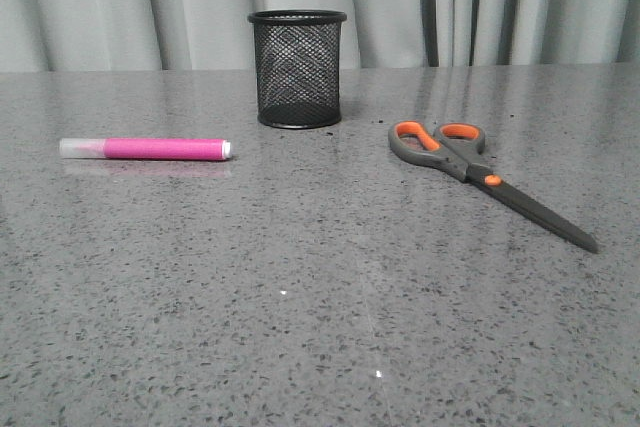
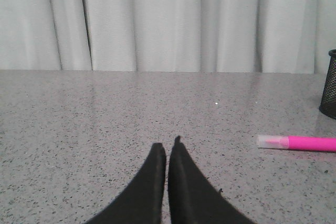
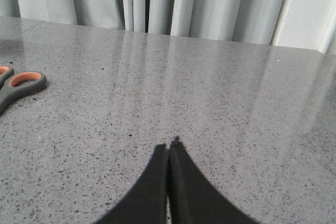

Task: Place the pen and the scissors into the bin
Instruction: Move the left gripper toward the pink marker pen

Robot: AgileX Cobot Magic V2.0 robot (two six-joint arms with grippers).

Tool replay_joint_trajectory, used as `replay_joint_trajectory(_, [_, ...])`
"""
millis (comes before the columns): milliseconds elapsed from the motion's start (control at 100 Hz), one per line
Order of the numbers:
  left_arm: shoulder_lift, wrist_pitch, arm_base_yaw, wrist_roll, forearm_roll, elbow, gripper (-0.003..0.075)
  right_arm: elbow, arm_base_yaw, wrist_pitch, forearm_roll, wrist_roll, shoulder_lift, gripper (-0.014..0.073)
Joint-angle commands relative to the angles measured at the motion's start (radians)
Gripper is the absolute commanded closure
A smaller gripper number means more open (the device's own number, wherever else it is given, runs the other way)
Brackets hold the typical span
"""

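The pink pen point(image 1: 146, 149) lies flat on the grey table at the left, whitish cap to the left. The black mesh bin point(image 1: 297, 68) stands upright at the back middle, and I see nothing in it. The scissors point(image 1: 480, 173) lie closed at the right, orange-lined loops toward the bin, blades pointing to the front right. Neither gripper shows in the front view. My left gripper point(image 2: 167, 146) is shut and empty over bare table; the pen point(image 2: 297, 142) and the bin's edge point(image 2: 329, 83) lie off to its side. My right gripper point(image 3: 169, 146) is shut and empty; the scissors' handle point(image 3: 18, 85) lies apart from it.
The speckled grey table point(image 1: 320, 307) runs back to a grey curtain point(image 1: 480, 2) along its far edge. No other objects stand on it.
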Motion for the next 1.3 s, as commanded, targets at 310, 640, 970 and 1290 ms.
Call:
replay_joint_trajectory(310, [-0.033, -0.076, 0.003, -0.006, -0.103, 0.044, 0.0739, 0.015, -0.008, -0.134, 0.095, -0.002, -0.021, 0.0662])
replay_joint_trajectory(640, [-0.033, -0.074, 0.003, -0.006, -0.406, 0.044, 0.0739, 0.015, -0.008, -0.204, 0.294, -0.002, -0.021, 0.0662])
replay_joint_trajectory(970, [-0.031, -0.073, 0.003, -0.006, -0.64, 0.006, 0.0739, -0.044, -0.008, -0.165, 0.64, -0.002, -0.018, 0.0662])
replay_joint_trajectory(1290, [0.188, 0.161, 0.003, 0.003, -0.346, -0.302, 0.074, -0.339, -0.008, 0.112, 0.474, -0.047, 0.262, 0.0658])
